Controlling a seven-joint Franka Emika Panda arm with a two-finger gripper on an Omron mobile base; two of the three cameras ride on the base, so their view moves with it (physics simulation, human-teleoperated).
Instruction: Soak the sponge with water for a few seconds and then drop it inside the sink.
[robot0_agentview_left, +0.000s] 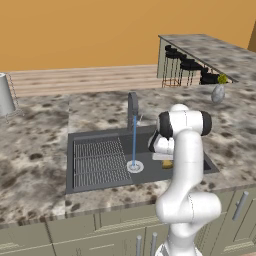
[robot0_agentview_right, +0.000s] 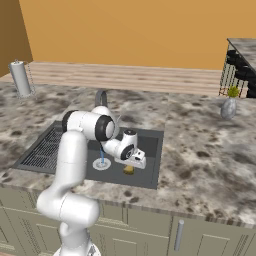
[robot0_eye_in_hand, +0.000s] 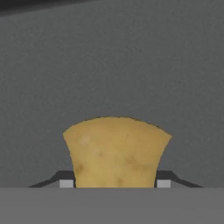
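Clamped on the sponge (robot0_eye_in_hand: 116, 151) low in the sink (robot0_agentview_left: 90, 137) at center frame, the pincer (robot0_agentview_right: 131, 167) hangs just right of the water (robot0_agentview_left: 134, 142), and should carry the block squarely under the stream before letting go.

An orange wall (robot0_agentview_left: 75, 30) rises behind a pale plank floor (robot0_agentview_left: 85, 79); a mottled grey-brown stone worktop (robot0_agentview_left: 30, 155) runs across the front over grey-green cabinets (robot0_agentview_right: 210, 235) with bar handles. To the right a second stone worktop (robot0_agentview_left: 215, 50) has black stools (robot0_agentview_left: 182, 64) beneath; a grey vase (robot0_agentview_right: 228, 107) with yellow-green sprigs stands near, and a steel cylinder (robot0_agentview_right: 20, 77) stands at the far left.
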